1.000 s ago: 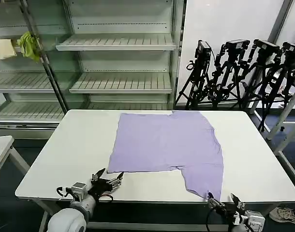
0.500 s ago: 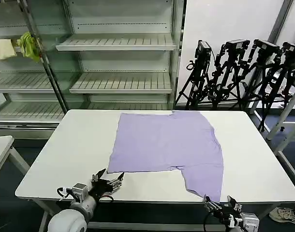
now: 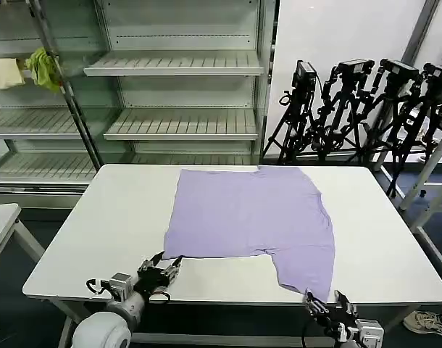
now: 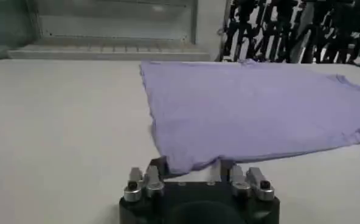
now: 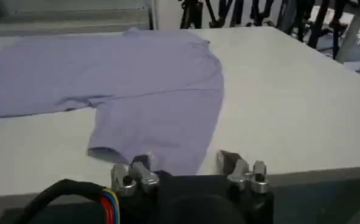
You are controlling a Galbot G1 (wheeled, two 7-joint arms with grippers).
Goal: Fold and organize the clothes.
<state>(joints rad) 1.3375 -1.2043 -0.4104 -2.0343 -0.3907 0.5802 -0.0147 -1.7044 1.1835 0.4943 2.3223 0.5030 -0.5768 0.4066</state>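
Two tools are working at the near edge of the white counter (image 3: pixel 83 239), and the lavender T-shirt (image 3: pixel 253 214) is lying flat across the middle of it, one sleeve trailing toward the robot on the right.

On the left, the left tool (image 3: pixel 163 270) is sitting low on the counter at the shirt's near-left corner. In the left wrist view that corner (image 4: pixel 180 163) is lying between the spread fingers, so the left tool (image 4: pixel 192 173) is reading as open around the fabric edge rather than pinching it; whether the pads are already touching cloth is hard to tell.

In the middle, the body of the shirt is showing no fold lines at all, and its far edge is reaching the back of the counter.

On the right, the right tool (image 3: pixel 324 303) is hanging at the counter's front lip, just at the tip of the trailing sleeve (image 3: pixel 308 272). In the right wrist view its fingers (image 5: pixel 235 163) are standing apart, open, with the sleeve hem (image 5: pixel 146 155) lying at one of them.

Judging by this, folding is barely starting: both grasps are being lined up, and every fold and the final tidying are remaining.
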